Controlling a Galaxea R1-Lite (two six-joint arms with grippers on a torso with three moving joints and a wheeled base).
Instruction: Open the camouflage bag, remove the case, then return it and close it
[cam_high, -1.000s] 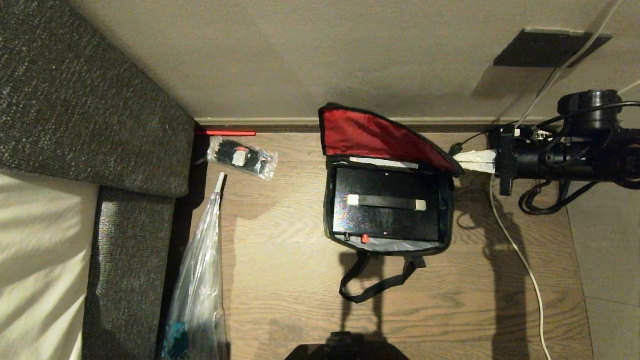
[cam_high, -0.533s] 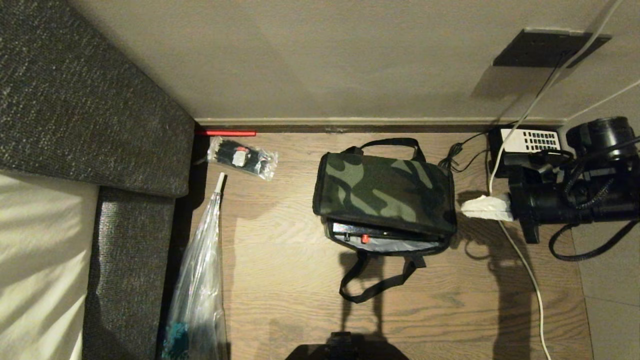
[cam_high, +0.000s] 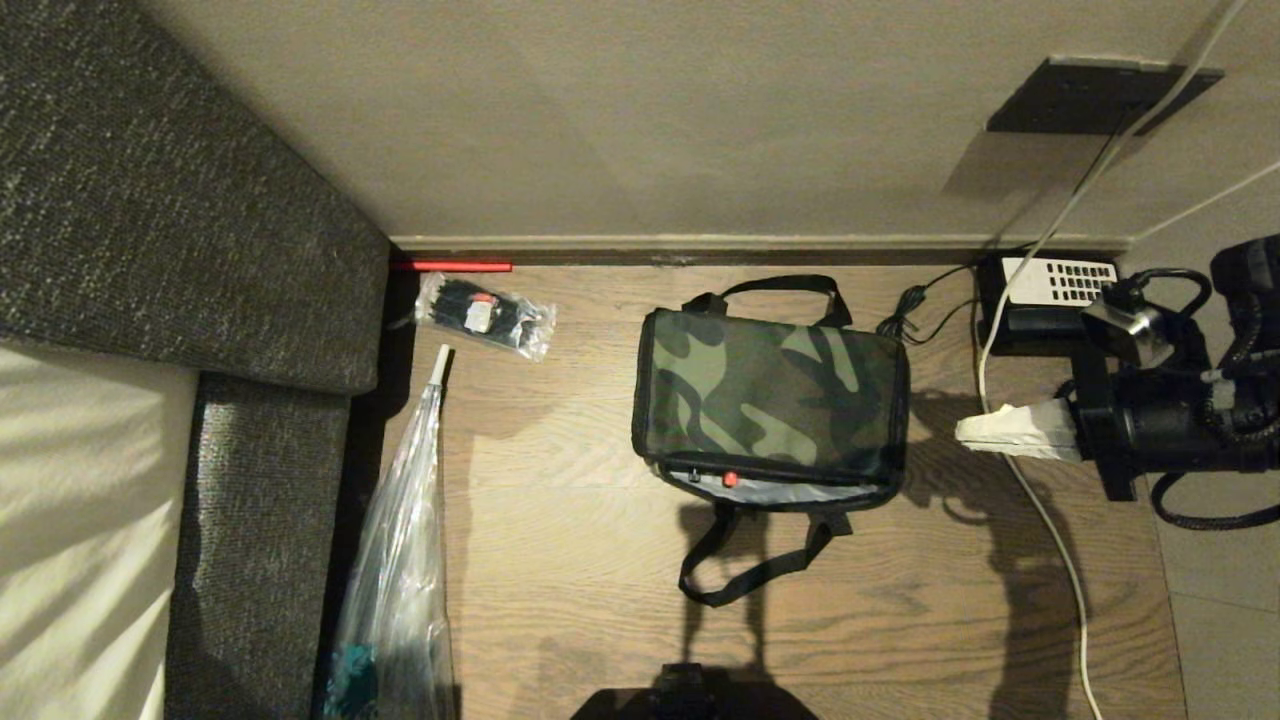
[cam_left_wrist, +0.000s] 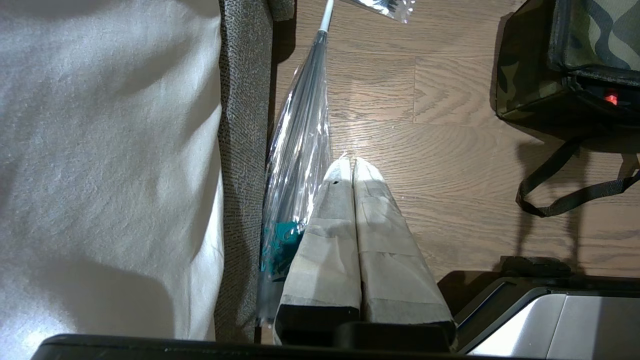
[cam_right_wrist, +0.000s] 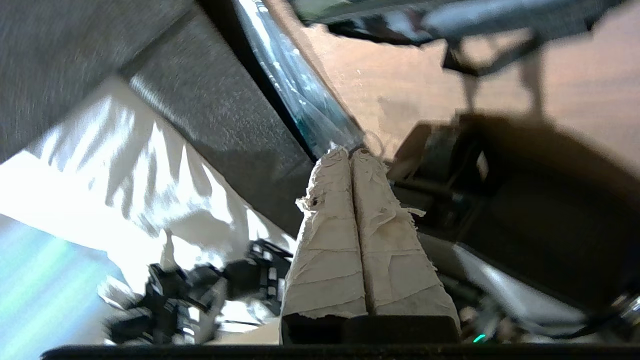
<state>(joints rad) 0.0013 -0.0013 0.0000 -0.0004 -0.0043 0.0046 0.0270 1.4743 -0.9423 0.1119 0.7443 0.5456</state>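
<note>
The camouflage bag (cam_high: 770, 395) sits on the wood floor with its lid lying down over the top. A narrow gap stays along the near edge, showing silver-grey lining. The case is hidden under the lid; only a small red knob (cam_high: 730, 479) shows in that gap. My right gripper (cam_high: 962, 432) hovers just right of the bag, apart from it, shut with nothing between its taped fingers (cam_right_wrist: 330, 200). My left gripper (cam_left_wrist: 350, 162) is parked high and shut, with the bag (cam_left_wrist: 575, 50) off to one side of it.
A grey sofa (cam_high: 170, 200) with a white cover fills the left. A folded clear umbrella and a clear plastic bag (cam_high: 485, 315) (cam_high: 395, 570) lie beside it. A black telephone (cam_high: 1050, 290) and a white cable (cam_high: 1050, 530) are right of the bag. The wall runs behind; a loose strap (cam_high: 750, 570) trails in front.
The lid, standing open with its red lining showing a second ago, has dropped down over the case. My right gripper has drawn away to the right and nearer.
</note>
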